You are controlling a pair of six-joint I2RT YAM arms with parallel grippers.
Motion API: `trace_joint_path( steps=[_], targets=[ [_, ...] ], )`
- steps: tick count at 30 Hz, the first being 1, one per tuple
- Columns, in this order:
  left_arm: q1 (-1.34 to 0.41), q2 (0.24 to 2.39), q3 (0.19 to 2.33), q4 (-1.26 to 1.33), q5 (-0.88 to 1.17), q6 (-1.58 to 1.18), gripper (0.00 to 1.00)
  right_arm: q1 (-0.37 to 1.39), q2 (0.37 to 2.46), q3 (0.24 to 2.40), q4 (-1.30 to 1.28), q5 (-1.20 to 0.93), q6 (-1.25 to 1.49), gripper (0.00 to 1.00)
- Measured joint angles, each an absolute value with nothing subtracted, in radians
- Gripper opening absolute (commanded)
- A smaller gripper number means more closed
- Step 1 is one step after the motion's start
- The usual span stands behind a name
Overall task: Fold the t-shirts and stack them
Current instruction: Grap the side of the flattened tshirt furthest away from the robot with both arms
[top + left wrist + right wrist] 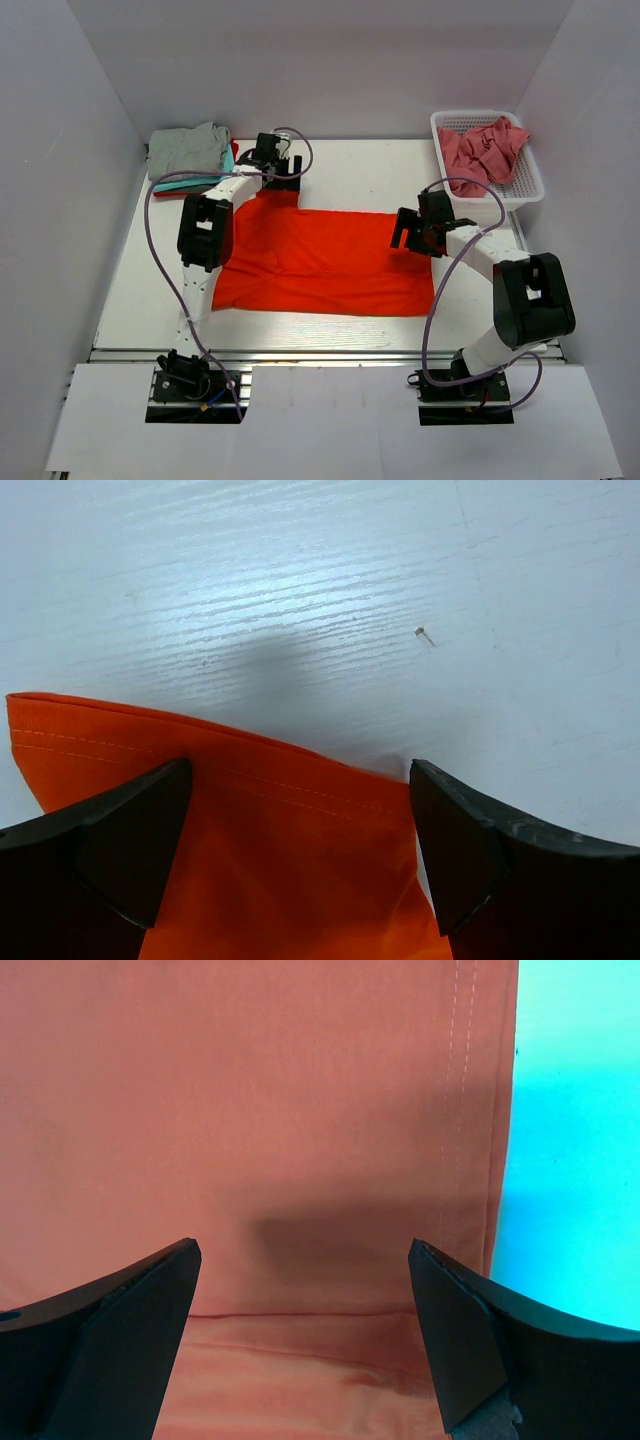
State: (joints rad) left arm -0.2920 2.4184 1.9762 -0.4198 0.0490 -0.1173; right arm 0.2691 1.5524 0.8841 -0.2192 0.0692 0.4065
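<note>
A grey t-shirt (185,148) lies folded on a teal one (231,158), just left of the left pincer (300,810). Its jaws gape wide and grip nothing, astride a hemmed edge of the orange-red t-shirt (320,265), which is spread flat between both pincers. The right pincer (305,1290) stands equally wide over the cloth, empty. Beyond it to the right, the white mesh basket (525,180) holds crumpled dusty-pink t-shirts (485,148).

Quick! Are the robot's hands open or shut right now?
Left hand: open, over an edge of the orange-red t-shirt, holding nothing.
Right hand: open over the same shirt, holding nothing.
</note>
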Motion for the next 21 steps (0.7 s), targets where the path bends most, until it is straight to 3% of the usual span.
trace_joint_path(
  steps=[13, 21],
  targets=[
    [-0.289, 2.339, 1.888, -0.326, 0.075, -0.035, 1.0, 0.269, 1.58, 0.997, -0.227, 0.074, 0.371, 0.9],
    [-0.265, 2.314, 2.042, -0.369, -0.054, -0.054, 1.0, 0.269, 1.621, 1.06, -0.234, 0.11, 0.369, 0.9]
  ],
)
